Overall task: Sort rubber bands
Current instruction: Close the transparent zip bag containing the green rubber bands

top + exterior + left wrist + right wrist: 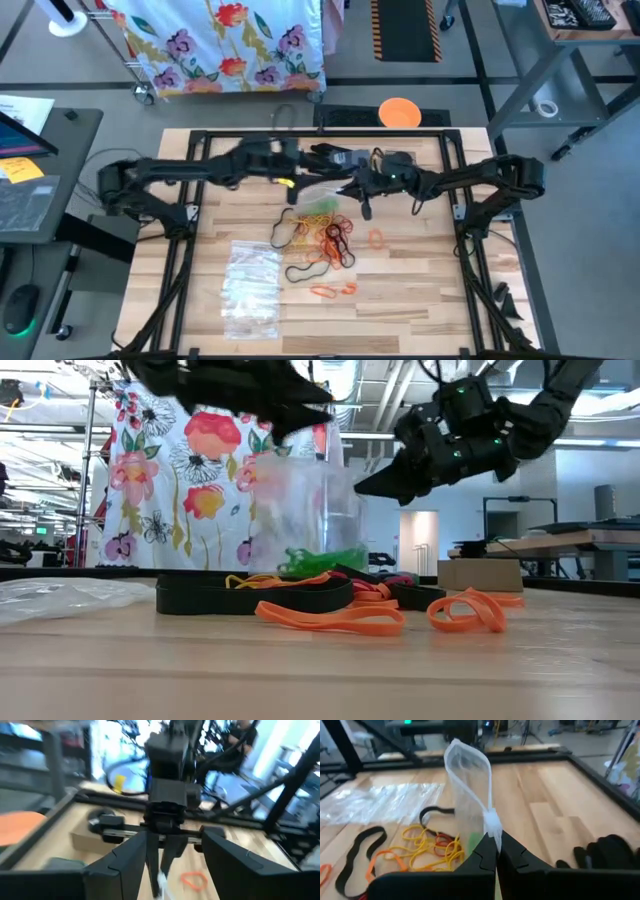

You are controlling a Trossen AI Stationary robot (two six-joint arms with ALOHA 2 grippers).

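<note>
Meanwhile the right gripper, its fingers clenched, pinched the edge of a clear plastic bag and held it upright above the rubber bands, which lay in a loose pile at the centre of the table. Some green bands were inside the bag at its bottom. At nine o'clock from the bag, the left gripper stood with its fingers released, holding nothing. A single orange band lay at three o'clock from the pile, and spare bags lay at seven o'clock.
</note>
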